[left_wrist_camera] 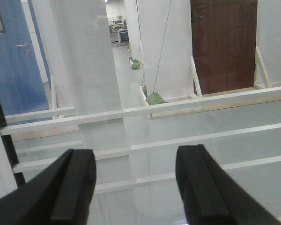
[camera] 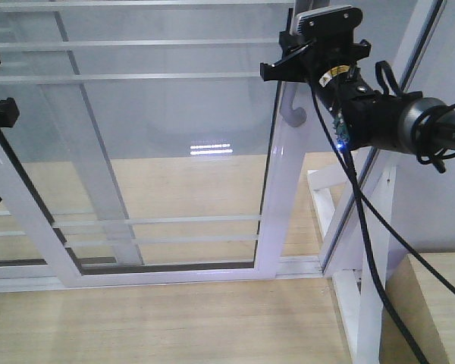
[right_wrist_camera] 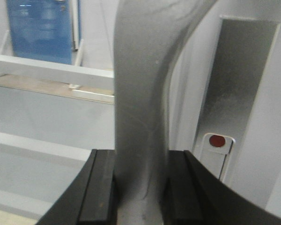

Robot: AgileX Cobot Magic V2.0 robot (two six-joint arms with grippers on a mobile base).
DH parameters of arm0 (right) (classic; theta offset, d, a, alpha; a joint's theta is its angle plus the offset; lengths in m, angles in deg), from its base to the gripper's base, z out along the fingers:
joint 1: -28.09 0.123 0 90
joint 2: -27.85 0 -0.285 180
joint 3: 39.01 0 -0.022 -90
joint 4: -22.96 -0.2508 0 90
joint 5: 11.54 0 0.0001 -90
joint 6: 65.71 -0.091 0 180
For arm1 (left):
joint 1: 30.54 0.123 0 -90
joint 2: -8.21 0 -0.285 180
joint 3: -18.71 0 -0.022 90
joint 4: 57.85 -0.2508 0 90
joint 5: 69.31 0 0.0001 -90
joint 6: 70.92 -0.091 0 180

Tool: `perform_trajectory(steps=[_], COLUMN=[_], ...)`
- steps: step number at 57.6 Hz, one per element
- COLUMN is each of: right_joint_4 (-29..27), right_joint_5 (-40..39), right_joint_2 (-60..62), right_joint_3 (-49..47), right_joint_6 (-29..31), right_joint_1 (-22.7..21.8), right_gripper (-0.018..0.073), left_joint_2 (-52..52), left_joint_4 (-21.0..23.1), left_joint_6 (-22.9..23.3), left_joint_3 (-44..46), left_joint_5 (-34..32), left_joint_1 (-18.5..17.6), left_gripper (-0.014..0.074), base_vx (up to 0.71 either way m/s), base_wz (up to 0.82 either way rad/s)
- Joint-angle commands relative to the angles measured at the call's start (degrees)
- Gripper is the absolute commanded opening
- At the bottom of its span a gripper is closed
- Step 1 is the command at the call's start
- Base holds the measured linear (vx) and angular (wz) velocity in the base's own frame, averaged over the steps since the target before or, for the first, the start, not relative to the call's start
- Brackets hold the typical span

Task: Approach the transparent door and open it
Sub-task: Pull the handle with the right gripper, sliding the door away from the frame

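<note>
Right pincer (right_wrist_camera: 139,187) clamps grey handle (right_wrist_camera: 140,93) on transparent door (camera: 159,129); left pincer (left_wrist_camera: 136,183) gapes empty; wood floor (camera: 174,318) below

I read the tall sliding transparent door (camera: 159,152) as clear, smooth glass set in a glossy white frame; the pane mirrors a strip of lights. Its grey curved bar handle (right_wrist_camera: 140,103) looks to me like matt metal with a fine, slightly grainy finish. Beside it, the flat grey plate (right_wrist_camera: 239,84) seems to be brushed metal. The fingers (right_wrist_camera: 100,187) of the right gripper (right_wrist_camera: 140,190) and of the left gripper (left_wrist_camera: 136,187) look like smooth, matt black plastic. The pale plank floor (camera: 152,318) shows wood grain with a soft sheen.
</note>
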Motion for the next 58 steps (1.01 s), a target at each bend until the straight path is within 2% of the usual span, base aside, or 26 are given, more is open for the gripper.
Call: perform_trajectory(steps=[1,12,41,50,58], right_joint_4=[3.01,3.01,4.59,4.59,3.77], right_joint_5=[-4.72,-2.89,10.70,16.07,20.88], right_joint_2=[4.97,5.27,11.35,14.75,19.45], right_joint_3=[-0.18,-0.18,-0.18,-0.18,-0.18], right_joint_6=[0.38,0.38,0.58,0.65,0.59], right_joint_1=[2.48,6.03,14.38,16.40,16.20], right_gripper=[0.0095,0.0100,0.0102,0.0102,0.0102], left_joint_2=[-0.95,-0.95,-0.83,-0.83,-0.83], left_joint_4=[-0.28,-0.28,-0.28,1.01,1.03], left_joint_6=[0.18,0.18,0.23,0.23,0.23], left_joint_3=[1.97,1.97,1.97,1.97,1.97], left_joint_5=[-4.14,-4.14,-3.98,-3.06,-1.31], left_joint_1=[0.27,0.27,0.27,0.27,0.12], left_gripper=[0.0503,0.0503,0.0503,0.0503,0.0503], base_vx=[0.00,0.00,0.00,-0.01,0.00], base_wz=[0.00,0.00,0.00,-0.01,0.00])
